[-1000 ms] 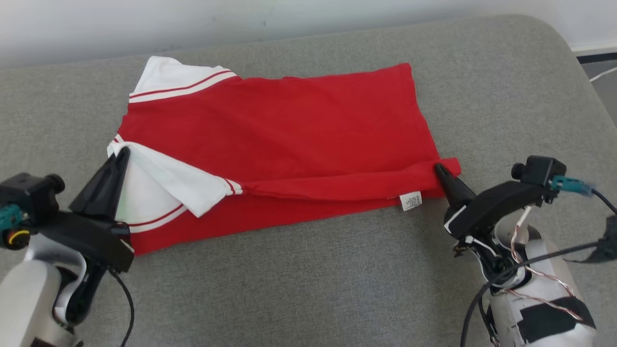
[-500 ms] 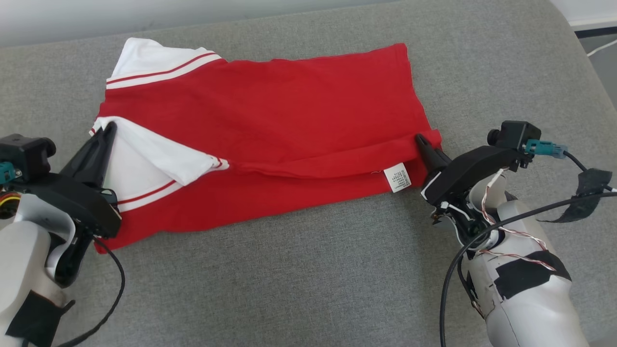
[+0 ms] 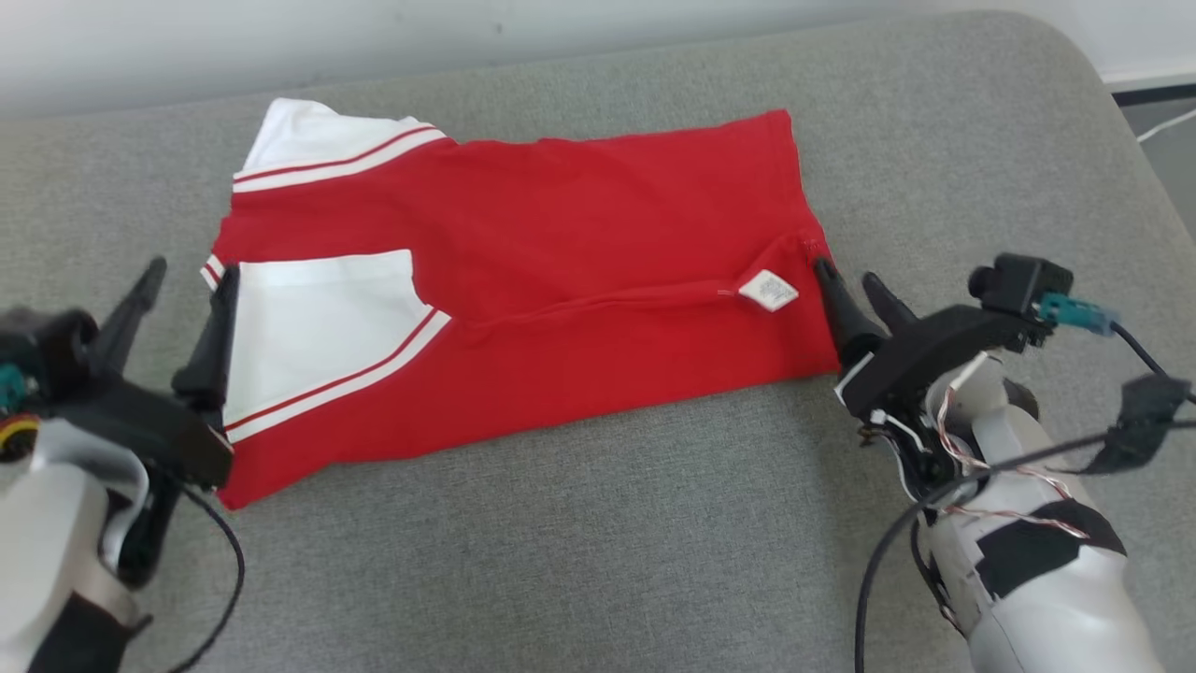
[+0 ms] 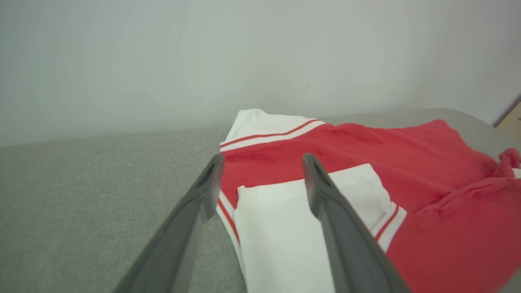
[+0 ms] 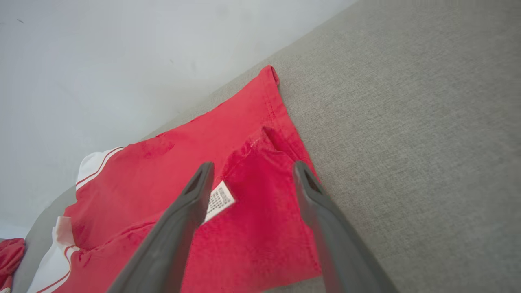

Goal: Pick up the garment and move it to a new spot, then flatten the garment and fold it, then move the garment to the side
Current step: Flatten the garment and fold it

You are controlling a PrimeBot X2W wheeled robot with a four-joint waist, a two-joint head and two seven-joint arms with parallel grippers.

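One red garment (image 3: 579, 243) with two white sleeves lies folded lengthwise on the grey cushion (image 3: 598, 523), one white label (image 3: 768, 291) showing near its right end. Two hands flank it. The left hand (image 3: 192, 274) points up at the near sleeve (image 3: 318, 318), fingers spread, gripping nothing. The right hand (image 3: 846, 272) sits just beside the right hem, fingers likewise spread and empty, forearm angled inward.

You cannot read the print on the care label (image 3: 768, 291): too small. In the head view one finger of the left gripper (image 3: 192, 271) covers the outer edge of the white sleeve (image 3: 318, 318), and the garment (image 4: 447, 228) runs off the left wrist view's right and bottom edges.
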